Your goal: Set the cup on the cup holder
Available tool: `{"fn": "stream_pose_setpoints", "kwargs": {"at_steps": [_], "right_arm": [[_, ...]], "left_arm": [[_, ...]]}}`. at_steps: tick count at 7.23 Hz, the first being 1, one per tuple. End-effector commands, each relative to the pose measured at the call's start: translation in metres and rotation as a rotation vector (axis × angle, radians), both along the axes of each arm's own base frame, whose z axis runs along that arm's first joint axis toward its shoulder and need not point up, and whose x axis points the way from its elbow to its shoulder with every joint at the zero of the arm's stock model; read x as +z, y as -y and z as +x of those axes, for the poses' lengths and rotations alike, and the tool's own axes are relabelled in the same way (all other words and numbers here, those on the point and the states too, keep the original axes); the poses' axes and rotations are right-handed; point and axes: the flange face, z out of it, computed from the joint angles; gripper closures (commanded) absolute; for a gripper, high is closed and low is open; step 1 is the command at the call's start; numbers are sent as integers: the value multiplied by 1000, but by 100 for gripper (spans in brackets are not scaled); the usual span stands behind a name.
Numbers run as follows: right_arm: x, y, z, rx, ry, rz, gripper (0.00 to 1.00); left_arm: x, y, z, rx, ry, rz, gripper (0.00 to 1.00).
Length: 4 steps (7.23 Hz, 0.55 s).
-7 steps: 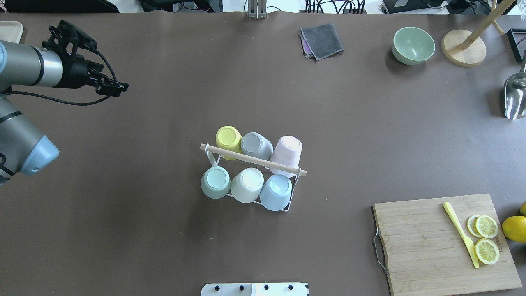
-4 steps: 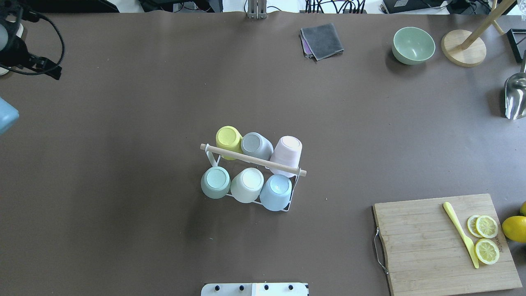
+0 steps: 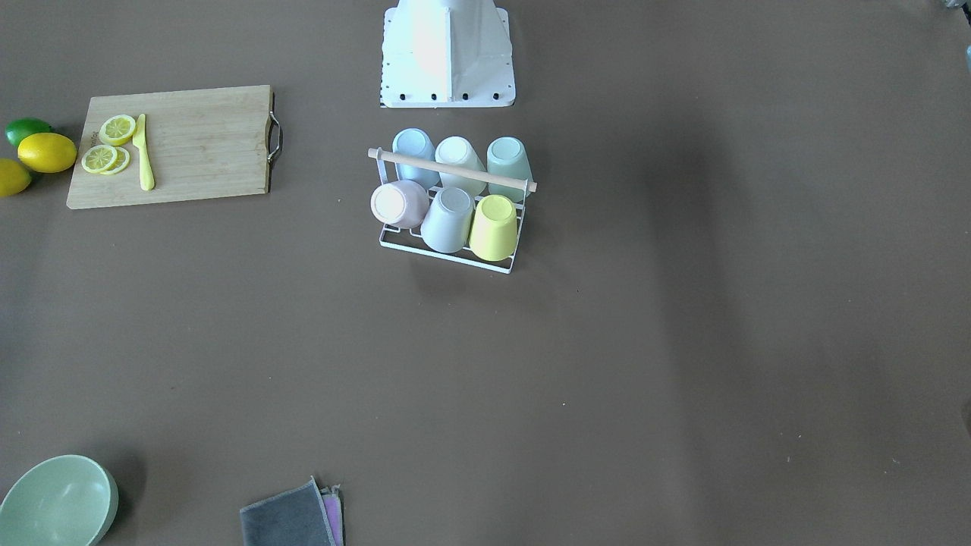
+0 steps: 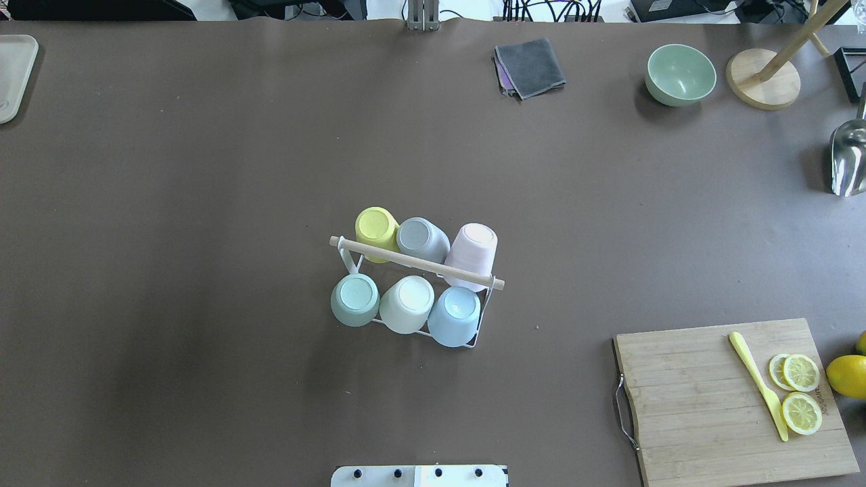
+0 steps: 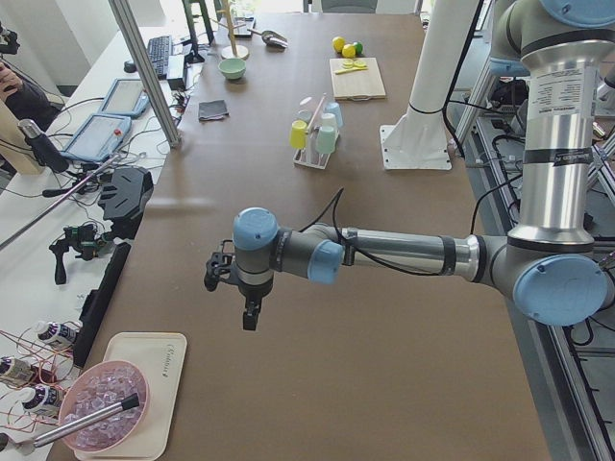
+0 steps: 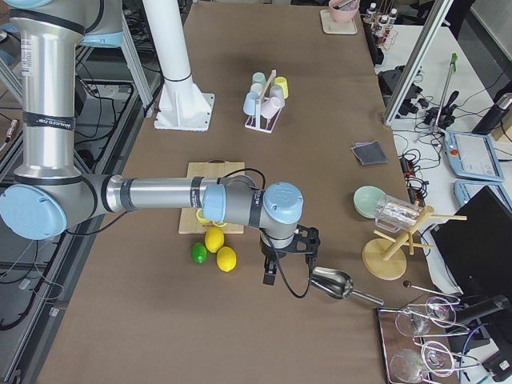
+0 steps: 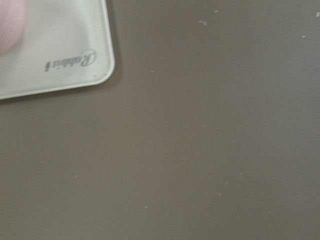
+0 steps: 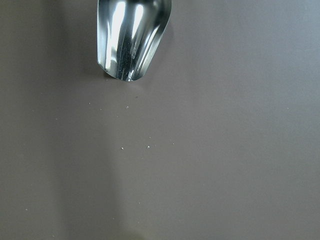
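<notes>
The cup holder [image 4: 416,262], a white wire rack with a wooden rod handle, stands mid-table and also shows in the front view [image 3: 452,168]. Several cups sit upside down on its pegs: yellow [image 4: 376,226], grey [image 4: 419,237], pink [image 4: 473,245], green [image 4: 354,299], white [image 4: 407,302] and blue [image 4: 454,312]. My left gripper [image 5: 248,322] shows only in the left side view, far from the rack near a tray. My right gripper [image 6: 270,276] shows only in the right side view, near a metal scoop. I cannot tell whether either is open or shut. Neither wrist view shows fingers or a cup.
A cutting board [image 4: 697,406] with lemon slices and a yellow knife lies at the front right. A green bowl [image 4: 680,73], grey cloth [image 4: 531,66], wooden stand [image 4: 763,78] and metal scoop [image 4: 849,162] are at the back right. A pale tray [image 4: 13,74] is at the far left.
My left arm has swung out of the overhead view past its left edge, uncovering the tray. The rack and cups have not moved.
</notes>
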Motion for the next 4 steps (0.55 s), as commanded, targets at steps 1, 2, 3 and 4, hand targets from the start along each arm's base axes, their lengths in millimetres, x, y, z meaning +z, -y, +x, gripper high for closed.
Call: {"fn": "stream_pose_setpoints", "kwargs": {"at_steps": [1, 2, 3, 4], "right_arm": [[-1, 1, 1, 3, -5, 3, 0], [-1, 1, 1, 5, -5, -1, 0], [1, 0, 1, 9, -5, -8, 0], [1, 0, 1, 9, -5, -8, 0]], "left_arm": [[28, -44, -30, -48, -117, -76, 2], [21, -37, -32, -58, -105, -123, 2], [19, -36, -36, -61, -79, -143, 2], [10, -42, -36, -58, -75, -124, 2]]}}
